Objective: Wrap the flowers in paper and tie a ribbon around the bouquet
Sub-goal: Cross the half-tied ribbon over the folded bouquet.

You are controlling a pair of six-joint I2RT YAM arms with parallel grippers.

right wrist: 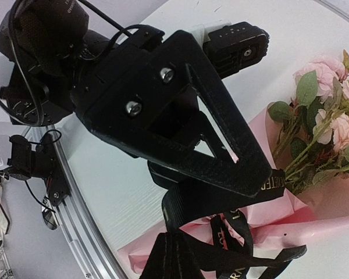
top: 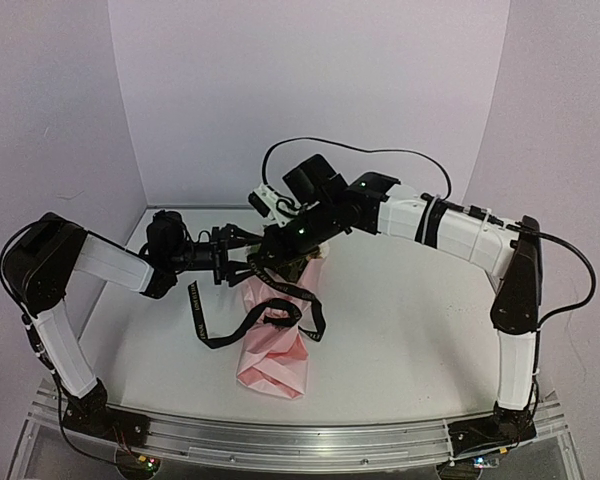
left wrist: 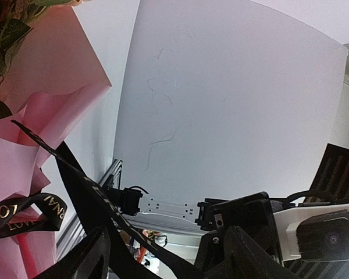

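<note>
pink paper bouquet (top: 272, 358), blk ribbon (top: 194, 308) looped round

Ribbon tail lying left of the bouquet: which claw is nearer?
Left. The left claw hovers just beyond the ribbon tail, at the bouquet's left edge; the right claw is farther right, over the bouquet's top.

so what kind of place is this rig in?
Likely a robot lab test cell: left arm and right arm bolted to an aluminium rail, white table, plain walls boxing it in.
</note>
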